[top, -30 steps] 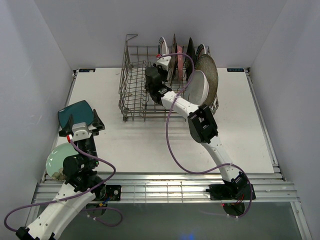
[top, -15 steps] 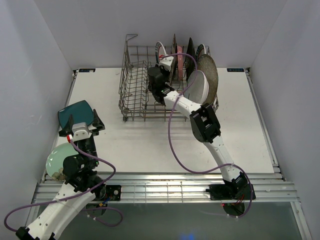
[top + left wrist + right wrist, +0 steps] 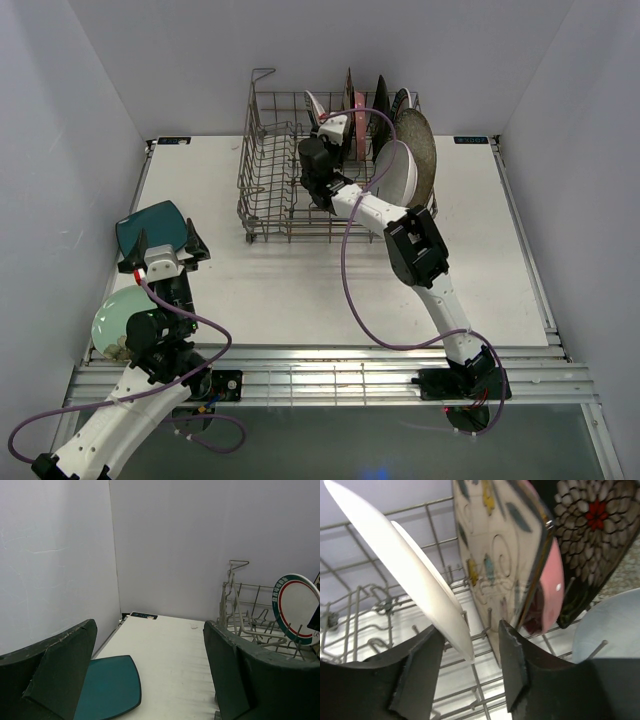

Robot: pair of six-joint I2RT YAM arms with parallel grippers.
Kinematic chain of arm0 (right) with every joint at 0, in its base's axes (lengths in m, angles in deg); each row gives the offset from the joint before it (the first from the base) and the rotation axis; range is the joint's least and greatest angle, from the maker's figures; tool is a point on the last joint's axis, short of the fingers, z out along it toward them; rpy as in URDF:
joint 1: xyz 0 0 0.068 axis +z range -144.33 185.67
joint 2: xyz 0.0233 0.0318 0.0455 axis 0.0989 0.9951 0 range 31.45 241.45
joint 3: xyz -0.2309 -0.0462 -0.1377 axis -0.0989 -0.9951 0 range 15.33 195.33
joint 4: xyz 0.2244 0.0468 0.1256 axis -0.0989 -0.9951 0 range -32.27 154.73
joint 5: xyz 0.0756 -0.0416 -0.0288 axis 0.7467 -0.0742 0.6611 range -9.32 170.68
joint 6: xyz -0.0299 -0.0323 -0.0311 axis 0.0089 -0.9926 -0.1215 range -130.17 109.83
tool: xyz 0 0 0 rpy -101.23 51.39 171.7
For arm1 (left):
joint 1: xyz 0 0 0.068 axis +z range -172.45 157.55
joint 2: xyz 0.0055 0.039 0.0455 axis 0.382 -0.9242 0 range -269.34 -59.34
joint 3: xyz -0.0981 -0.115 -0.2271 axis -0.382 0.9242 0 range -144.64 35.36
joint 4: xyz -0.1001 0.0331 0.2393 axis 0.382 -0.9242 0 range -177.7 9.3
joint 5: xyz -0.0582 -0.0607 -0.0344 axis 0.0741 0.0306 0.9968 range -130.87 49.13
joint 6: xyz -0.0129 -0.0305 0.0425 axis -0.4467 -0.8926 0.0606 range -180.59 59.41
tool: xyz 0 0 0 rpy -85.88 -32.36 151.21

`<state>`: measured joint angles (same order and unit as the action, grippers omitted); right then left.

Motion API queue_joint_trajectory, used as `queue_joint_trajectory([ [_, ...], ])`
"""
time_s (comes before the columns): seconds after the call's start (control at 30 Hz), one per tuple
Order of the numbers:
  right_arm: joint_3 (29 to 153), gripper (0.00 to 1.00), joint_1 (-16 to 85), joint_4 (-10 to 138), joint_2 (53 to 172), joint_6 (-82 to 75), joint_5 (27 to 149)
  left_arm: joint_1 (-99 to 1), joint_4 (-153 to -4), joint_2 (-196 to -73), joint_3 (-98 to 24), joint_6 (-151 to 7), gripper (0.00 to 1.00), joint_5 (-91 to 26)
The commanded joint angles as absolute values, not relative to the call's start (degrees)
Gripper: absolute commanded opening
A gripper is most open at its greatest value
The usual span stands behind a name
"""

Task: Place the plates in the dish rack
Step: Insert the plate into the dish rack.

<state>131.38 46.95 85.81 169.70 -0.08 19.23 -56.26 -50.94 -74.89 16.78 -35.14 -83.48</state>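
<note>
the white round plate [image 3: 405, 565] leans in the grey wire dish rack [image 3: 262, 190] beside the cream flowered square plate [image 3: 495, 555]; the tines seem to hold it up. the right gripper [image 3: 469, 629] has a finger on each side of it, apart and not pinching. the left gripper [image 3: 150, 626] gapes wide and empty over the teal square plate [image 3: 107, 685].

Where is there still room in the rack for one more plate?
The left half of the grey wire dish rack is bare, from its tall corner loop to the teal-rimmed white round plate. Right of it, the other plates stand packed.
</note>
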Motion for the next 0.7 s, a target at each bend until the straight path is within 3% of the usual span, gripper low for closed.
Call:
queue_joint_trajectory([
  [0.0,129.6,0.55,47.1,87.0,167.1,-0.2,23.0,-55.9,-51.3,-75.2,15.1,-35.1,0.98,-83.0],
  [0.1,130.1,0.66,47.1,84.3,165.3,-2.0,28.4,-55.9,-51.4,-75.2,15.1,-35.3,0.98,-82.9],
  [0.27,128.2,0.73,47.1,84.1,162.7,-4.1,32.0,-55.9,-51.4,-75.1,15.1,-35.3,0.98,-82.9],
  [0.67,134.5,0.82,44.8,76.5,161.2,-9.9,40.4,-55.9,-51.4,-75.2,15.2,-35.1,0.98,-83.0],
])
